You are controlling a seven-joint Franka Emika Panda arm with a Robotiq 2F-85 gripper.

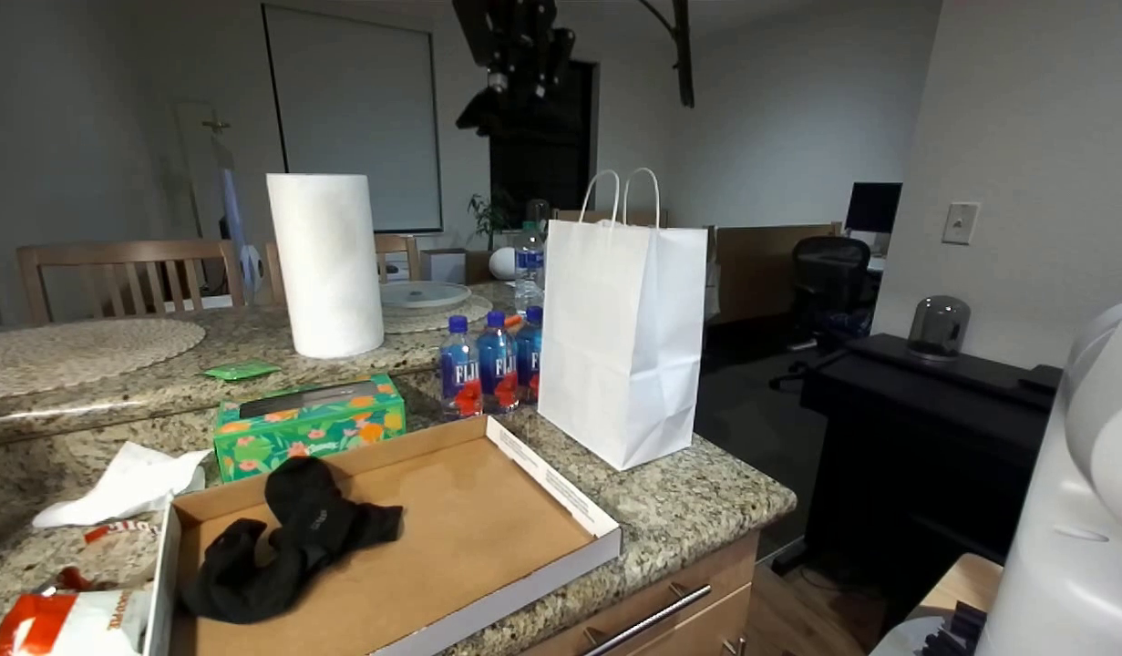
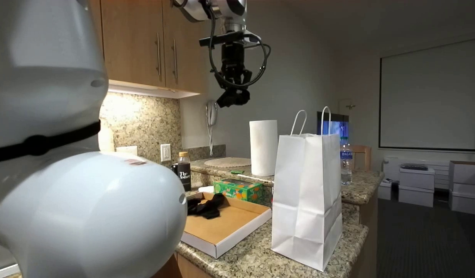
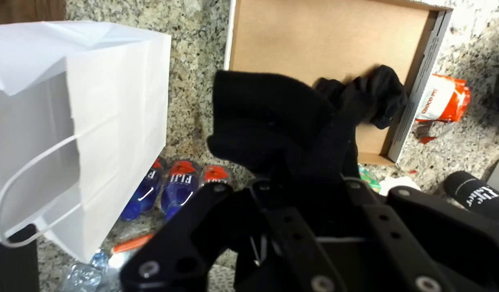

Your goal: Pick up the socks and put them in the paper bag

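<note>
Wrist view — held sock, bag rim apart

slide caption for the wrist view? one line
Gripper holding a black sock bundle, open bag at picture left, more socks in the tray.

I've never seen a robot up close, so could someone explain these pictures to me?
You're looking at a white robot arm; its black gripper works like a pinching hand. Two pictures come from cameras standing apart from it; the third is taken from its wrist, looking down past the gripper. On the speckled counter are a shallow cardboard tray with black socks bunched in it, an upright white paper bag, a flowery tissue box and small blue bottles. A paper towel roll stands on a raised ledge. The gripper is shut on what looks like one black sock, holding it up in the air.
</note>
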